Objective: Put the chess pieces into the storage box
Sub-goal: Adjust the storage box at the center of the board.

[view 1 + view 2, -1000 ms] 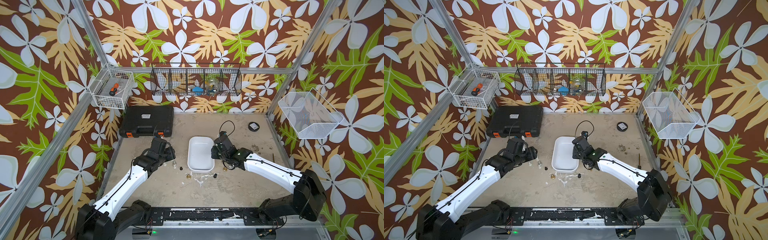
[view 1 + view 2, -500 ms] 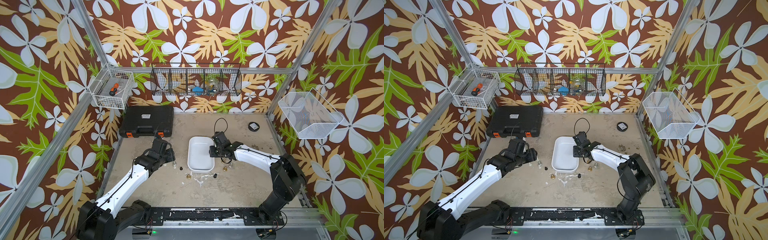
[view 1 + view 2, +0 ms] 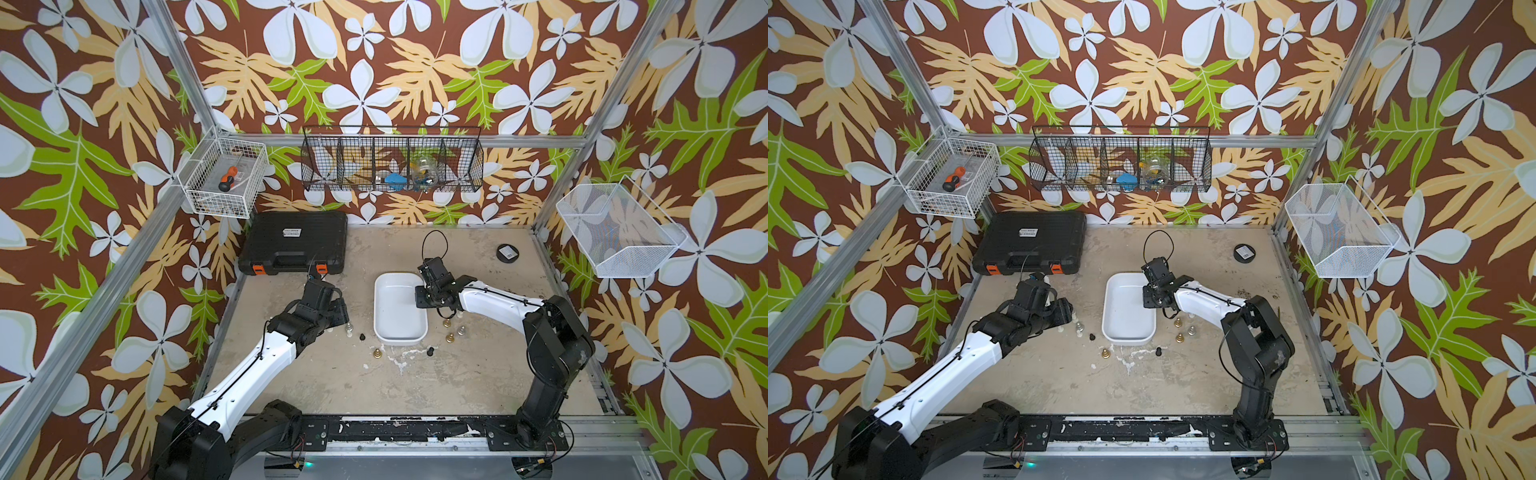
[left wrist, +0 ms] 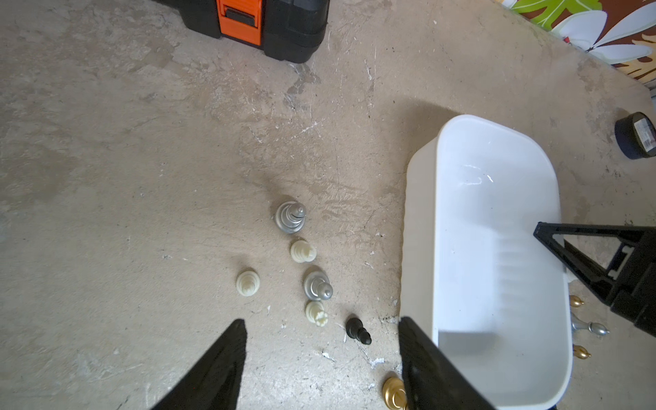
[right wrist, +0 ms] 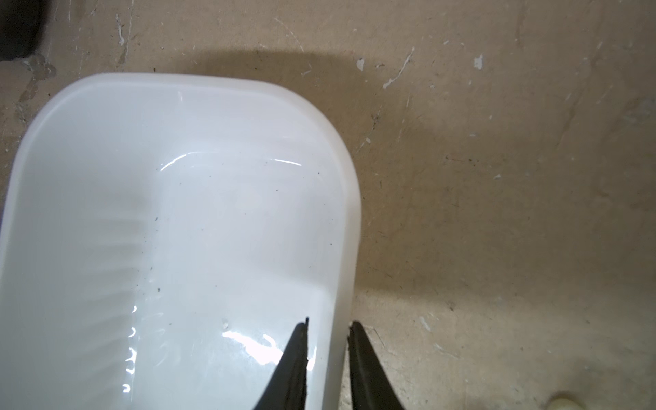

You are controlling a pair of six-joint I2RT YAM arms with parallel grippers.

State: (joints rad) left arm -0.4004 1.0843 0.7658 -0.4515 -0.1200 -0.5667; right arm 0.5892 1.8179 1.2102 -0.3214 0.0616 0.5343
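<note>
White storage box (image 5: 349, 227) rim straddled: right wrist only.

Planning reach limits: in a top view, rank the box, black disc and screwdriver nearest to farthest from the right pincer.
1. The box: the right pincer straddles its rim.
2. The disc: back right on the table.
3. The screwdriver: in the left wall basket.

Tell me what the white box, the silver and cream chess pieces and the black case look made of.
The storage box: glossy white plastic, by its sharp highlights. The silver pieces: metal or metallised plastic; the sheen leaves it open. The cream pieces: probably matt plastic, no glints. The black case: dull moulded plastic, orange latches.
</note>
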